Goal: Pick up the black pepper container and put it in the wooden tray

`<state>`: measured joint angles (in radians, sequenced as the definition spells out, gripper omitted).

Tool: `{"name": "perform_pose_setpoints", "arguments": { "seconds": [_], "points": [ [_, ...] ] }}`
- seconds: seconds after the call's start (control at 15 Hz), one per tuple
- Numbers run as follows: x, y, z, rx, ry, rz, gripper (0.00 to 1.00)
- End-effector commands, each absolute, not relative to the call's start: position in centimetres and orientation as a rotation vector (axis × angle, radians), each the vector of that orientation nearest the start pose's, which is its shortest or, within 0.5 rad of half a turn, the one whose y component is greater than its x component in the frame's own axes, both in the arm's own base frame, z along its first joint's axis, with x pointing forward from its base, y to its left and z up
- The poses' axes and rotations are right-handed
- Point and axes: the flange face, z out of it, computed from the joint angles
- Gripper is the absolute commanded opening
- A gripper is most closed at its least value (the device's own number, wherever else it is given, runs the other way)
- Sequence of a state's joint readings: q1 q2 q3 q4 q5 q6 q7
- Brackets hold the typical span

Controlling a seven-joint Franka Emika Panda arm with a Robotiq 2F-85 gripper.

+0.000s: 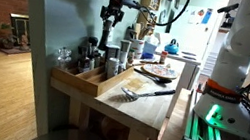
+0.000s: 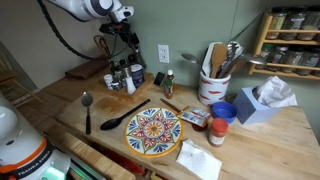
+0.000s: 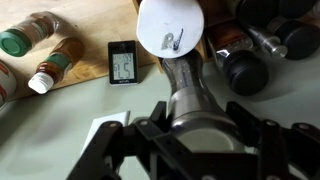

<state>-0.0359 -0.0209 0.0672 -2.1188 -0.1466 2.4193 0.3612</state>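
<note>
Pale wood makes up the table (image 1: 155, 103) and the wooden tray (image 1: 78, 78), which lies long and low-sided along the table's edge, at 9 o'clock from the patterned plate (image 1: 155, 72), with jars (image 1: 95, 53) standing inside it. The tool (image 1: 109, 29) hangs over the far part of that tray, just above the jar tops. In the wrist view its dark fingers (image 3: 105, 150) come in from 6 o'clock, closed to either side of the black pepper container (image 3: 190, 85). The container is a slim cylinder that looks dark grey with a sheen there, and it runs from between the fingers toward 12 o'clock. Its far end meets a white disc (image 3: 170, 28); I cannot tell whether that disc is the container's own end or a lid beneath it. The container is off the table, held above the tray. In the wrist view a small black display (image 3: 123, 62) lies at 10 o'clock from the container, and two spice bottles (image 3: 48, 65) stand upright further out toward 9 o'clock. Dark round canisters (image 3: 240, 65) sit at 2 o'clock. In an exterior view the patterned plate (image 2: 153, 130) is at 5 o'clock from the tool (image 2: 122, 48), with a black serving spoon (image 2: 125, 118) just beside the plate at its 9 o'clock. A crock (image 2: 213, 85) of utensils stands at the plate's 2 o'clock.
</note>
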Motion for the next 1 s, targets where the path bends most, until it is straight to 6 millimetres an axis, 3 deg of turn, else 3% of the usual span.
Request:
{"name": "perform_pose_setpoints", "arguments": {
  "seconds": [0.0,0.93],
  "points": [
    [57.2,2.1,44.5,-3.162,0.364,-0.526,0.39],
    [58.8,3.1,39.6,-3.216,0.397,-0.492,0.39]
  ]
}}
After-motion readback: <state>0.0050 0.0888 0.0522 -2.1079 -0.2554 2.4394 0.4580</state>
